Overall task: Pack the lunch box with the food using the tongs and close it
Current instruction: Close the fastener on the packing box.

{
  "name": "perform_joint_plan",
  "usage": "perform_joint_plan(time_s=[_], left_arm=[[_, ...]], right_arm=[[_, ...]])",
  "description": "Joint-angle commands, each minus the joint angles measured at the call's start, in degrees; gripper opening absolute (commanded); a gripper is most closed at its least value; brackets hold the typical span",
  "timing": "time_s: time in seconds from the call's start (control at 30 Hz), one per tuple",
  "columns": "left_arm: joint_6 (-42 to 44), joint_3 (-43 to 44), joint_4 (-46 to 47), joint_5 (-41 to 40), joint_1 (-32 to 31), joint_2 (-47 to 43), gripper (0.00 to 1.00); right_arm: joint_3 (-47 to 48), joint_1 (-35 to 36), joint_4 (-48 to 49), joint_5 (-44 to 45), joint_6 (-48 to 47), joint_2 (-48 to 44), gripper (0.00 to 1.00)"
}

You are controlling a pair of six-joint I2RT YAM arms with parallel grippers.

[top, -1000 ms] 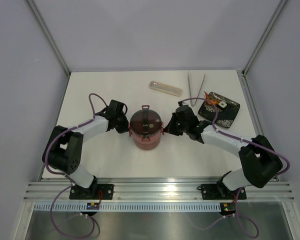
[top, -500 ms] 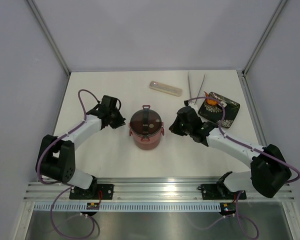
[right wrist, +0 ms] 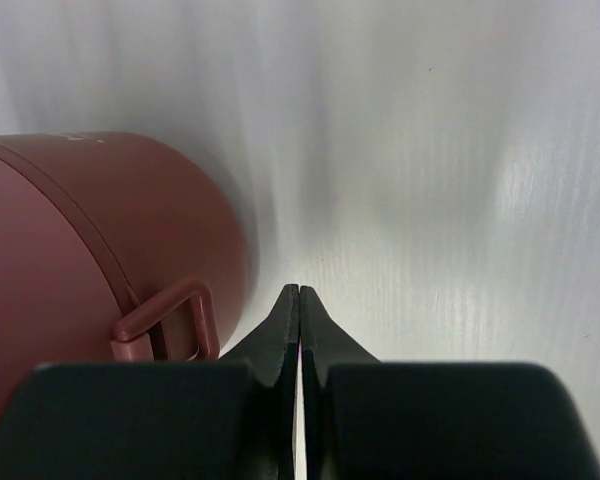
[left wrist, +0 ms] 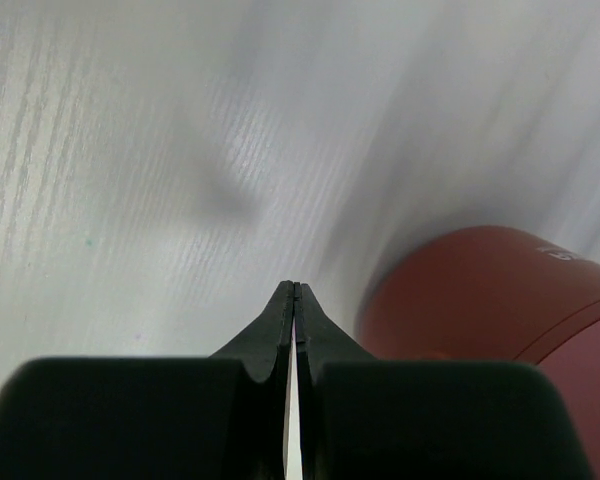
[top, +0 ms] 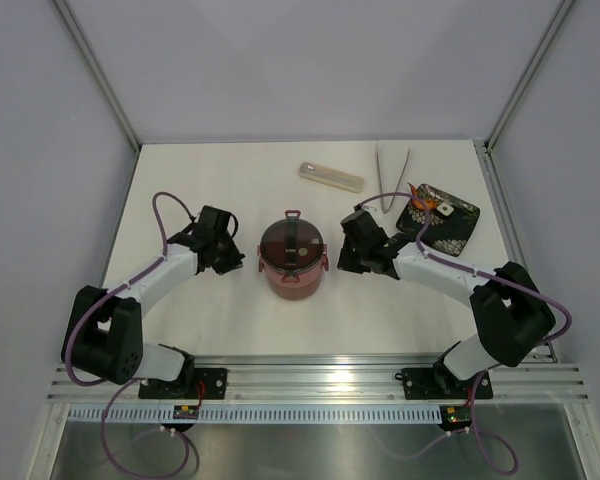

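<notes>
The lunch box (top: 293, 258) stands stacked and closed in the middle of the table, its grey top lid on and a red latch (right wrist: 170, 320) showing on its side. My left gripper (top: 237, 266) sits just left of it, shut and empty, apart from the maroon wall (left wrist: 500, 300). Just right of the box is my right gripper (top: 341, 267), also shut and empty. The silver tongs (top: 392, 175) lie on the table at the back right. Orange food (top: 425, 203) and a white piece (top: 446, 209) rest on the black tray (top: 458, 232).
A long pale beige cutlery case (top: 330, 176) lies behind the lunch box. The black tray sits close behind my right forearm. White walls with metal posts enclose the table on three sides.
Both grippers have drawn back from the sides of the lunch box. The left one swung out and back down to the left; the right one retreated, then eased back toward the box.
</notes>
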Motion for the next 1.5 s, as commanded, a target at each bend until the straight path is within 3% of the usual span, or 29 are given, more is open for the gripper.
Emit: perform_joint_plan(time_s=[0.0,0.23,0.47,0.63,1.1,1.47], left_arm=[[1.5,-0.3,1.5,-0.8,0.1,-1.5,0.0],[1.1,-0.2,5.3,2.2,-0.7,1.2,0.0],[-2.1,1.5,10.2,6.4,-7.4,5.4,0.0],[-2.2,1.2,12.3,7.1,-8.7,5.9,0.0],[-1.1,-3.4,6.7,4.0,2.2,-3.6,0.0],[-1.9,-1.6,11.0,6.8,1.0,2.9,0.0]], right_arm=[[3.1,0.1,-0.4,-0.9,-1.6,0.5,0.0],[4.7,1.0,3.9,-6.3,-1.7,2.7,0.0],[8.0,3.8,8.0,-12.2,-0.6,6.7,0.0],[6.1,3.8,7.6,-10.3,-0.1,4.1,0.0],[-1.1,-1.5,2.0,-3.7,-1.1,-4.2,0.0],[2.8,0.3,4.3,-7.0,-0.6,0.9,0.0]])
